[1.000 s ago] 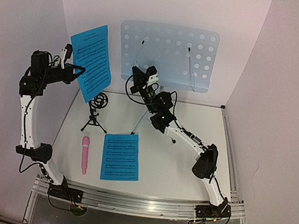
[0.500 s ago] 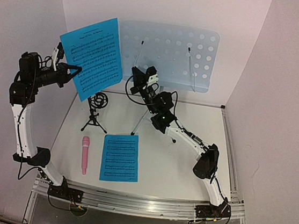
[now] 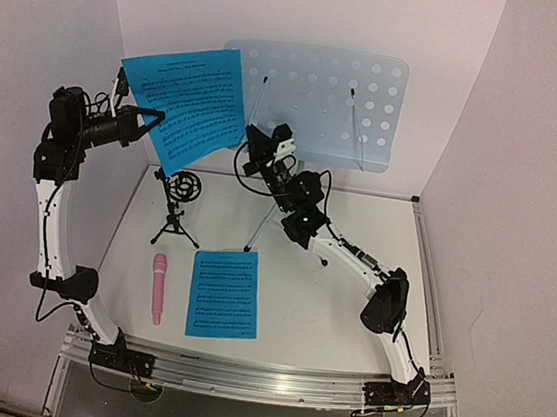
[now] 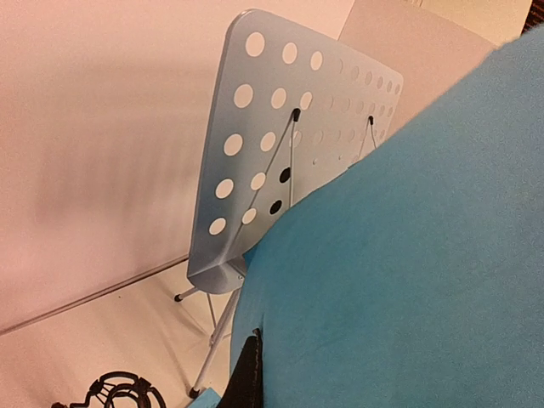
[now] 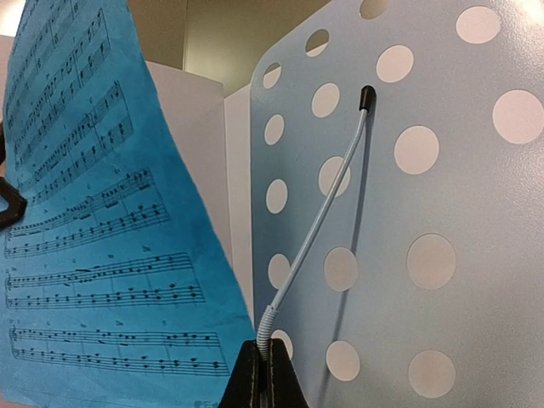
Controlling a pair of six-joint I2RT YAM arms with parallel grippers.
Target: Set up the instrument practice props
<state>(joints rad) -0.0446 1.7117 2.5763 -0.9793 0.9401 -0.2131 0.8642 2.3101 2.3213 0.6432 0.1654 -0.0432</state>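
sheet music (image 4: 408, 255) cropped at right, covering music stand (image 4: 240, 166), tripod ring (image 4: 119, 387) cropped

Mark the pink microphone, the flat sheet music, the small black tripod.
pink microphone (image 3: 157, 290): top view, mid-body.
flat sheet music (image 3: 225, 293): top view, page centre.
small black tripod (image 3: 187, 187): top view, ring.

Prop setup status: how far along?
Done: pale-blue perforated music stand stands upright. In hand: left gripper holds a bright-blue music sheet near it; right gripper pinches its wire page clip. To do: second blue sheet and pink stick microphone lie flat; black ring-topped tripod is empty.
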